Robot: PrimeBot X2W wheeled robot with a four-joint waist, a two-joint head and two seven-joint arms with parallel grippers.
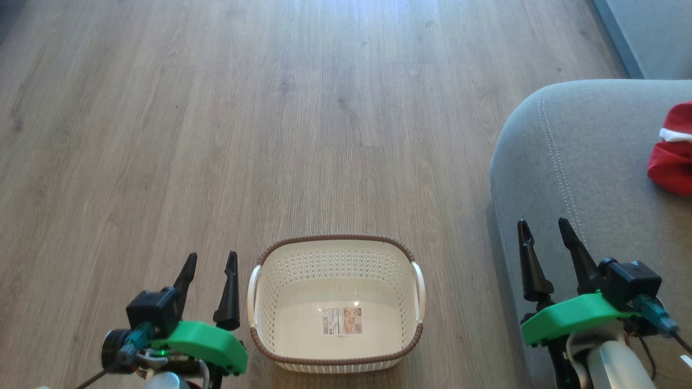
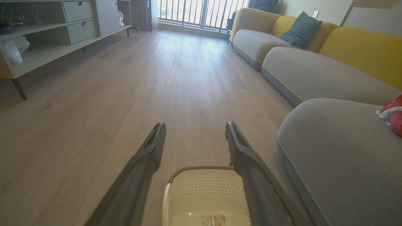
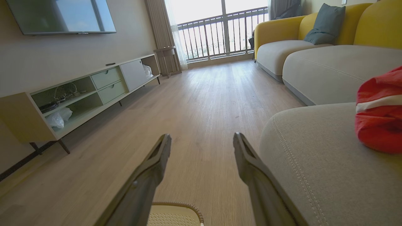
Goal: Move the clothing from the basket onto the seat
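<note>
We see open wooden floor point(image 1: 216, 108) beyond the basket point(image 1: 335, 238) and to its left, the planks running away from us. Right of the basket, across a strip of floor, rises the grey seat point(image 1: 584, 178), its rounded corner edged with a double line of pale stitching. The basket stands upright on the floor, its brown rim level. The red clothing point(image 1: 673, 156) with a white band lies on the seat, well to the right of the basket. Our left gripper point(image 1: 212, 258) hovers just left of the basket, fingers spread wide, holding nothing. Our right gripper point(image 1: 542, 221), right of the basket over the seat's edge, is likewise spread and holds nothing. A label point(image 1: 342, 321) sits on the basket's bare cream bottom.
</note>
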